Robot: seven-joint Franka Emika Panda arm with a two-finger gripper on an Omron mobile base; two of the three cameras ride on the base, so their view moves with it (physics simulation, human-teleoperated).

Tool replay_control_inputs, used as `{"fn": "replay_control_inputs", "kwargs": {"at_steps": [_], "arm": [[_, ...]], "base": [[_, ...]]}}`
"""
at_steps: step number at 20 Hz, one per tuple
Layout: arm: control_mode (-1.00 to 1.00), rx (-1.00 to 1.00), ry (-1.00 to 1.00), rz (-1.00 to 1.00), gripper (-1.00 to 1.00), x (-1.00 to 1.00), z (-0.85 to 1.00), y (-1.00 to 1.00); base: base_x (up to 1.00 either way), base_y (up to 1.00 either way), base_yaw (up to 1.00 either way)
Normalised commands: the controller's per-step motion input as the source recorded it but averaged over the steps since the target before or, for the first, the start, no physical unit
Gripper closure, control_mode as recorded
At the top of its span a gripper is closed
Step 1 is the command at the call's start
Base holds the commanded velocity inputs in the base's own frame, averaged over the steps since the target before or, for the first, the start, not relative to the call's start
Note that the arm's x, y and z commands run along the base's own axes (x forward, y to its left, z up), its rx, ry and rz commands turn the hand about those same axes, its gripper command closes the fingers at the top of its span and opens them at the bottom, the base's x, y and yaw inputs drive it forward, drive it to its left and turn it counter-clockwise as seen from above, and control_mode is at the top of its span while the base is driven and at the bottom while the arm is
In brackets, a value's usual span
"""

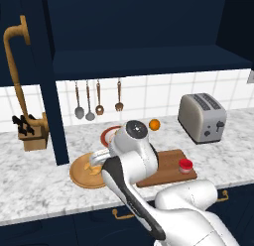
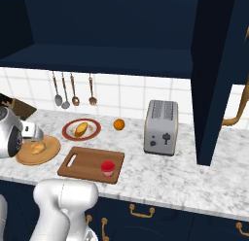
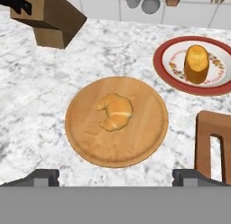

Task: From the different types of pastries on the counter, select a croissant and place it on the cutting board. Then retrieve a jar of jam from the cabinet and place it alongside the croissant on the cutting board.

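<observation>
Marble counter (image 3: 36,96): croissant (image 3: 116,111) below gripper (image 3: 115,175) (open-fingered).

We see flat, even rendered light across all views, with no glare. The cabinet (image 1: 139,36) recess at the top of both base views stays dim and near-black. Soft, faint shadows sit under things on the bright counter (image 3: 45,83). Edges look slightly soft and pixelated.
</observation>
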Motion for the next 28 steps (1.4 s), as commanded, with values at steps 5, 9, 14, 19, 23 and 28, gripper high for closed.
{"fn": "replay_control_inputs", "kwargs": {"at_steps": [5, 9, 14, 19, 23, 28], "arm": [[-1.0, -0.03, 0.11, 0.0, -1.0, 0.45, -0.76, -0.02], [-1.0, 0.07, 0.05, 0.01, -1.0, 0.07, -0.35, 0.0], [-1.0, -0.02, 0.0, -0.03, -1.0, 0.52, -0.07, 0.29], [-1.0, -0.03, 0.01, -0.03, -1.0, 0.23, -0.11, 0.28], [-1.0, -0.01, 0.03, 0.0, -1.0, 0.17, -0.05, 0.36], [-1.0, -0.06, 0.09, 0.0, -1.0, 0.97, -0.07, 0.25]], "base": [[0.0, 0.0, 0.0], [0.0, 0.0, 0.0], [0.0, 0.0, 0.0], [0.0, 0.0, 0.0], [0.0, 0.0, 0.0], [0.0, 0.0, 0.0]]}}
